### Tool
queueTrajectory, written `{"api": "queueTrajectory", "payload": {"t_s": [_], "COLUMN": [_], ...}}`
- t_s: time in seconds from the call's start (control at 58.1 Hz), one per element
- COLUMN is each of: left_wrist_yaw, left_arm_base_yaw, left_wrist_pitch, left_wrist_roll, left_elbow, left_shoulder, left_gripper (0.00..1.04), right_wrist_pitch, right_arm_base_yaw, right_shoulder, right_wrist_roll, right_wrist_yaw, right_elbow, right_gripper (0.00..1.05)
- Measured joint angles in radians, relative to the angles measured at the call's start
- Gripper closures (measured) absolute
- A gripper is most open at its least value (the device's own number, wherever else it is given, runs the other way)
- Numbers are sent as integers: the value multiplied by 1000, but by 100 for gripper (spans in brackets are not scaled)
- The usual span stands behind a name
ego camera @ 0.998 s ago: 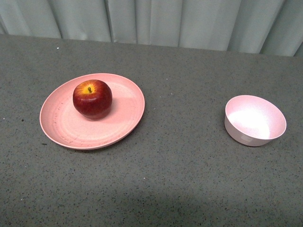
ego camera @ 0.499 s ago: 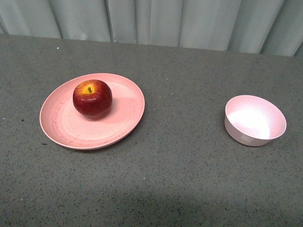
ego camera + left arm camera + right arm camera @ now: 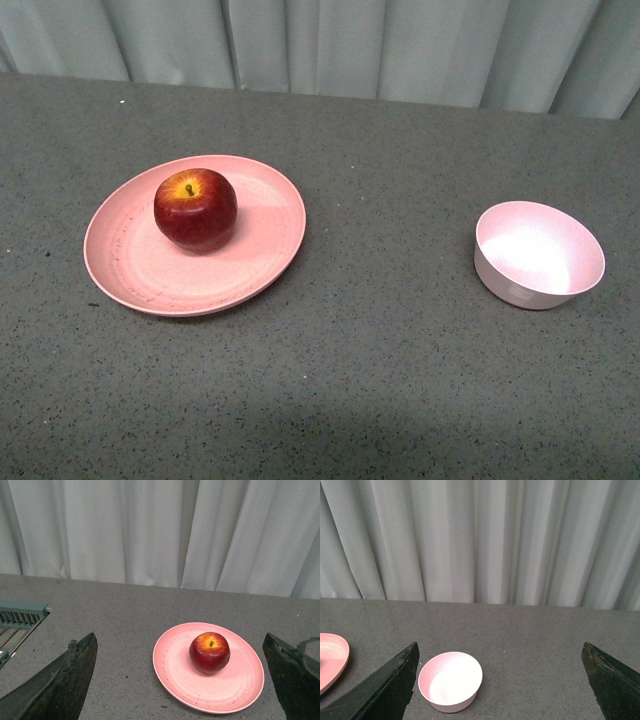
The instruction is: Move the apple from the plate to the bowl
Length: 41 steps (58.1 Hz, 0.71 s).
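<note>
The dark-red apple (image 3: 195,208) with a yellow patch at its stem sits on the wide salmon-pink plate (image 3: 140,275) at the table's left. The small pale pink bowl (image 3: 538,254) stands empty at the right. Neither arm shows in the front view. In the left wrist view the apple (image 3: 209,652) and the plate (image 3: 175,675) lie ahead of my open, empty left gripper (image 3: 180,645), between its spread fingers. In the right wrist view my right gripper (image 3: 500,647) is open and empty, with the bowl (image 3: 450,681) ahead near one finger and the plate's edge (image 3: 332,662) beside it.
A grey speckled table (image 3: 380,340) carries everything, with a pale curtain (image 3: 330,45) along its far edge. A grey-green slatted fixture (image 3: 20,615) shows at the table's side in the left wrist view.
</note>
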Motion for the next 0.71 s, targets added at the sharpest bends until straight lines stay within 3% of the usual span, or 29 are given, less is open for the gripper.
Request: {"api": "queueTrajectory", "payload": {"t_s": [0.705], "left_wrist_yaw": [0], "left_arm_base_yaw": [0], "left_wrist_pitch": [0], "left_wrist_roll": [0], "left_elbow": [0], "left_shoulder": [0], "left_gripper": [7], "right_wrist_pitch": [0], "right_arm_base_yaw": [0], "right_shoulder": [0], "right_wrist_roll": [0], "right_wrist_yaw": [0], "right_elbow": [0], "right_gripper": [9]}}
